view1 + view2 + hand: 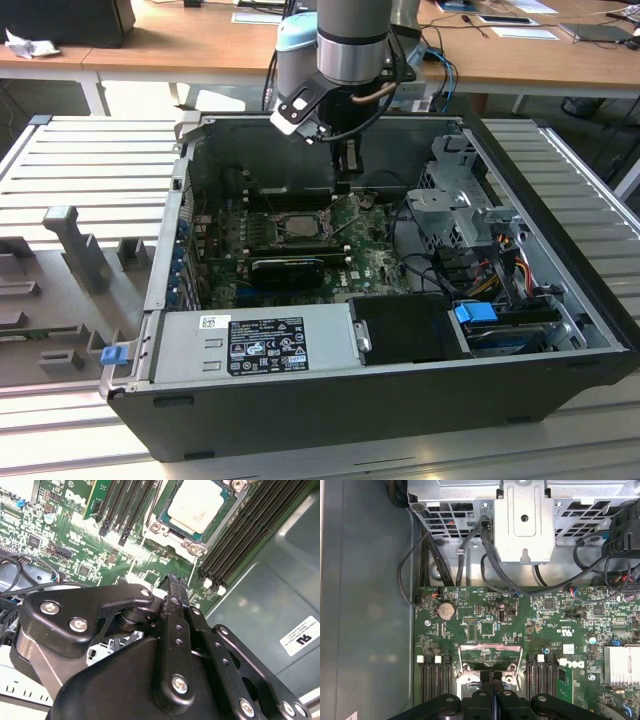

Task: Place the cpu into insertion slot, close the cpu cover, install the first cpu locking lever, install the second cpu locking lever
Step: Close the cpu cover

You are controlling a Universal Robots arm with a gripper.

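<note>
The cpu [200, 505], a flat square chip with a silver-grey top, lies in the socket on the green board; in the exterior view the cpu [290, 225] sits mid-board. The cpu cover [490, 647], a thin metal frame with a square window, appears tilted up from the socket, with green board showing through its window. My gripper [345, 183] hangs inside the case just toward the exterior view's right of the socket. In both wrist views my gripper [175, 580] [490, 697] has its black fingers pressed together, empty, close to the cover's edge. A thin wire lever [192, 572] runs beside the socket.
The open black case holds a power supply [255, 345] at the front, a metal drive cage [455, 200] and loose cables [490, 260] toward the exterior view's right. A long black card [290, 268] lies in front of the socket. Memory slots [250, 535] flank it. Grey fixtures [75, 250] stand outside the case.
</note>
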